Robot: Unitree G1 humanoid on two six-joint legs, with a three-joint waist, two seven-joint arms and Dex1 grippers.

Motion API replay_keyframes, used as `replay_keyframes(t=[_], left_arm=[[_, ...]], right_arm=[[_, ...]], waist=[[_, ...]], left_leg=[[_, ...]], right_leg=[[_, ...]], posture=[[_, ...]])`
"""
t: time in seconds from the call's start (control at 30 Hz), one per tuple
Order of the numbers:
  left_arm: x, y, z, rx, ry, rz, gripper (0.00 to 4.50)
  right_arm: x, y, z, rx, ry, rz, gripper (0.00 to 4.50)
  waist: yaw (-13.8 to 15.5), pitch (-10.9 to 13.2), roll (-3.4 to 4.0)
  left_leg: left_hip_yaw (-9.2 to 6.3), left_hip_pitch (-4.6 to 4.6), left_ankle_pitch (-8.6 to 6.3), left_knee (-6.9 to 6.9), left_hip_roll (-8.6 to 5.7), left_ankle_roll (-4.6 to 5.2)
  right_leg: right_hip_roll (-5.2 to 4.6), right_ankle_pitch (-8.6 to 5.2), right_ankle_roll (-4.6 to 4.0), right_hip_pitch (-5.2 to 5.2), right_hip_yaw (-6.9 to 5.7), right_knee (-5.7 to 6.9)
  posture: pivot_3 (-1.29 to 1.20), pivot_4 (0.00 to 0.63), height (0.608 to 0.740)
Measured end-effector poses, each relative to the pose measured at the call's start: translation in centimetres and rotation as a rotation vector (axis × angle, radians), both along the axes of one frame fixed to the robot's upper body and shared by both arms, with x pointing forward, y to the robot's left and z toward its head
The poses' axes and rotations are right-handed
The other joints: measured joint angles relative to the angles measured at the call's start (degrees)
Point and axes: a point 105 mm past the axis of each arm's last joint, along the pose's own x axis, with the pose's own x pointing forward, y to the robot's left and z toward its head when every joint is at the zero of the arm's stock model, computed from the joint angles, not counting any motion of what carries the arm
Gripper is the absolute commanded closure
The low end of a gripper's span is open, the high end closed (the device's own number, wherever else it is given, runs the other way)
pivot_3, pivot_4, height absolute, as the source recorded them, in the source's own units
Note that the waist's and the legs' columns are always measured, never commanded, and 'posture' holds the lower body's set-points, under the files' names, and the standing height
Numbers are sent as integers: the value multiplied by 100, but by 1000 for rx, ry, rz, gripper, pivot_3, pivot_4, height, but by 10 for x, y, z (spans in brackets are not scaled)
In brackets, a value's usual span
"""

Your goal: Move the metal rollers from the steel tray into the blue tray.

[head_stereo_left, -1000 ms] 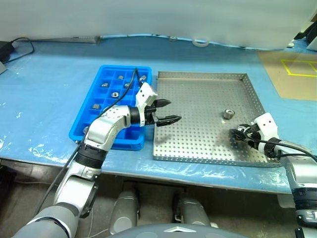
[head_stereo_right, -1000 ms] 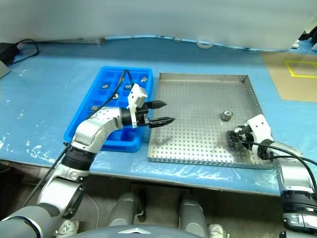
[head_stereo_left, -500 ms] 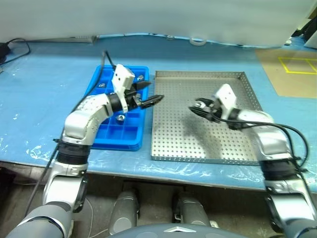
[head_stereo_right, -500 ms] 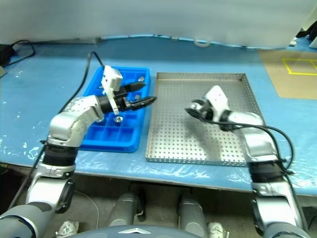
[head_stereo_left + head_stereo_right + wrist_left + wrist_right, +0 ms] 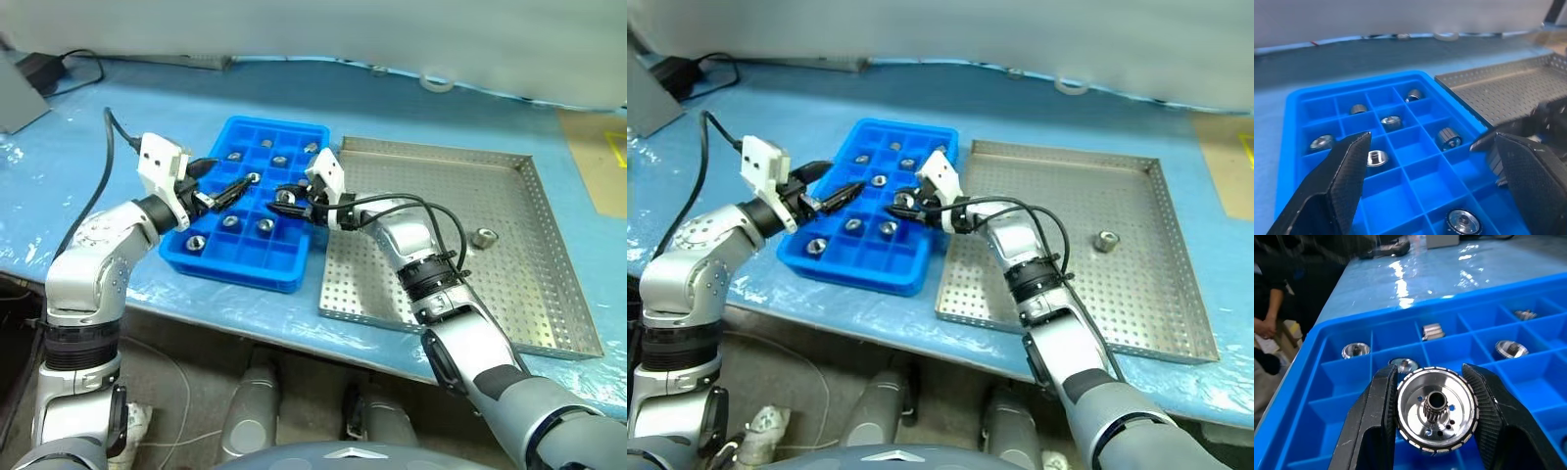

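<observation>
While the right hand (image 5: 1432,431) clamps one metal roller (image 5: 1436,410) between its two black fingers, it hangs over the blue tray (image 5: 220,259), whose compartments just beneath and beyond it already hold several rollers (image 5: 1449,137). Facing it across the same tray, the left hand (image 5: 223,188) is spread wide and grasps nothing. Behind the right hand lies the steel tray (image 5: 509,166) on the counter (image 5: 88,157), one last roller (image 5: 482,236) resting on its perforated floor.
</observation>
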Motion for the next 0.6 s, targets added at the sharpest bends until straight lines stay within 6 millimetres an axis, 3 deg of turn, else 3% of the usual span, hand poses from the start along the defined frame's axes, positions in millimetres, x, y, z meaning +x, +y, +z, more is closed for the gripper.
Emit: replay_keyframes(t=[0.2, 0.33, 0.5, 0.53, 0.6], left_arm=[[-3, 2, 2, -8, -7, 15, 218], [-2, 3, 2, -14, -6, 15, 218], [-1, -1, 2, -10, -3, 1, 218], [-1, -2, 2, -10, -2, 1, 218], [-1, -2, 1, -10, 0, 0, 218]], right_arm=[[-6, -20, -9, -46, 18, 54, 2847], [-19, -9, -21, -49, 53, 109, 2847], [-19, -6, -22, -61, 57, 99, 2847], [-18, -6, -22, -64, 48, 93, 2128], [-16, -7, -22, -67, 28, 79, 1554]], waist=[[41, -1, -2], [4, -1, -2], [17, -1, -2], [21, -1, -2], [24, -1, -2]], left_leg=[[-7, 8, 12, -1, 10, -2], [-14, 12, 28, -6, 20, -27], [-18, 11, 32, -7, 20, -25], [-18, 11, 34, -7, 20, -24], [-18, 11, 40, -7, 20, -30]], right_leg=[[5, 3, -1, 9, -8, 5], [13, 3, -3, 7, -16, 11], [12, 6, -7, 11, -22, 13], [12, 6, -7, 11, -23, 13], [12, 7, -9, 12, -23, 13]], posture=[[378, 150, 740], [359, 150, 740], [352, 150, 740], [352, 150, 740], [343, 150, 740]])
